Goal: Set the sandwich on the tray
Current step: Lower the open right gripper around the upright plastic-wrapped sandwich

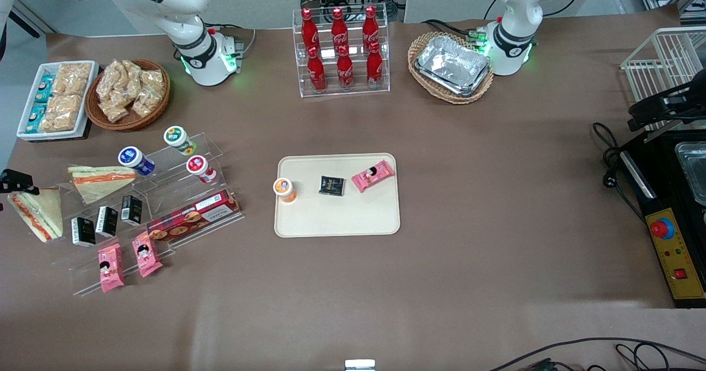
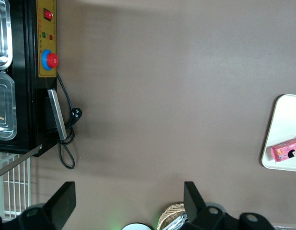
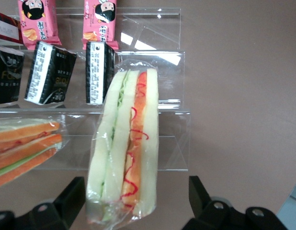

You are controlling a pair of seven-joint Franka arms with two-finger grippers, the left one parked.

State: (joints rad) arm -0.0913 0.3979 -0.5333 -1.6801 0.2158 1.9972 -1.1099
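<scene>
Gripper over the sandwich

The gripper (image 3: pixel 137 201) hovers above the sandwich (image 3: pixel 126 153), fingers spread apart on either flank, wedge's long axis running straight away between them; tray (image 1: pixel 336 216) waits well apart.

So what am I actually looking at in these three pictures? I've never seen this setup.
These are two white robot arms bolted to a brown table. One picture looks down on the table from the front. The other two come from cameras on the arms' wrists.

Only one arm works. Its gripper is a two-finger claw. Its wrist camera shows it open, with one finger on each side of the wrapped sandwich and nothing held yet. That sandwich stands on a clear display stand at the working arm's end of the table, beside a second sandwich wedge.

The cream tray in the middle is the target. It already holds an orange-lidded cup, a black packet and a pink snack packet.

The parked arm's camera shows mostly bare table and a corner of that tray.
</scene>
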